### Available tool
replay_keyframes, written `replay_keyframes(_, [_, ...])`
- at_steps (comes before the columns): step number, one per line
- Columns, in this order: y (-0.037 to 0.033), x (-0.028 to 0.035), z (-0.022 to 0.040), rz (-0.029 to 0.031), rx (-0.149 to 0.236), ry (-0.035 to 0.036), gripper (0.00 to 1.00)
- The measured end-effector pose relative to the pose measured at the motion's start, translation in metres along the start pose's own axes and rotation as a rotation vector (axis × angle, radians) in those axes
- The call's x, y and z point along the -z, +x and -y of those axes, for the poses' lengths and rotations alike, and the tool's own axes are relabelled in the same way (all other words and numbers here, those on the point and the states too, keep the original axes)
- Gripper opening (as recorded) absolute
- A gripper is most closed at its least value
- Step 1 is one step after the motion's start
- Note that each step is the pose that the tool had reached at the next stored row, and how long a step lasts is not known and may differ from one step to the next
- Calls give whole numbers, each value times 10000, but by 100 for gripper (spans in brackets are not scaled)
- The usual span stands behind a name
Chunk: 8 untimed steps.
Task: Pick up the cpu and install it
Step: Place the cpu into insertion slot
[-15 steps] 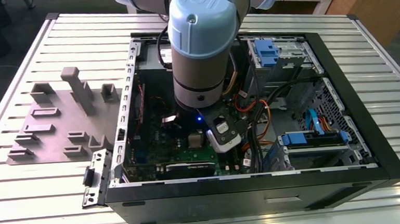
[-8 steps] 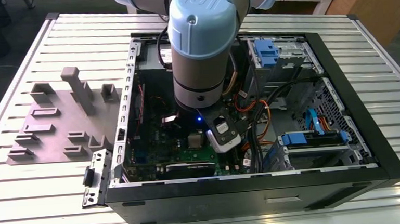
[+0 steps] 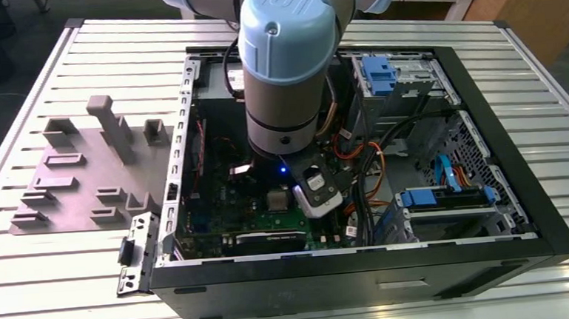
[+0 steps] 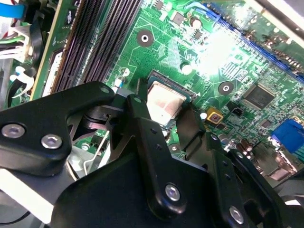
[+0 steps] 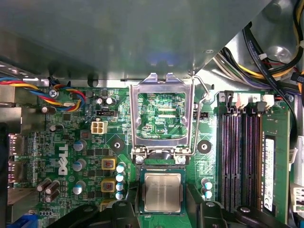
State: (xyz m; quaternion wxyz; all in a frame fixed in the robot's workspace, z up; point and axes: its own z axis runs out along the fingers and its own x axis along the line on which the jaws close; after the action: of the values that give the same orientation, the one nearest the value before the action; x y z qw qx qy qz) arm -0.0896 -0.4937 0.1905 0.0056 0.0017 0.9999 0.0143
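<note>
Gripper (image 5: pixel 162 205) with two black fingers (image 5: pixel 126 213) spread apart and holding nothing, one on each side of the single cpu (image 5: pixel 163 192). The cpu lies flat in its socket on the green motherboard (image 5: pixel 71 142), silver top up. One metal socket frame (image 5: pixel 164 116) stands hinged open just beside it. One open computer case (image 3: pixel 372 287) surrounds them, on a slatted table (image 3: pixel 35 293).

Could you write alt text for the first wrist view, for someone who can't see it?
A silver-topped cpu sits at its socket on a green motherboard, with the black gripper straddling it. Beside it the metal socket frame is flipped open, and memory slots run alongside.
</note>
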Motion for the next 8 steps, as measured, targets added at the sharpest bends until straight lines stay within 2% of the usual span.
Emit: replay_keyframes(8, [15, -1, 0, 0, 26, -1, 51])
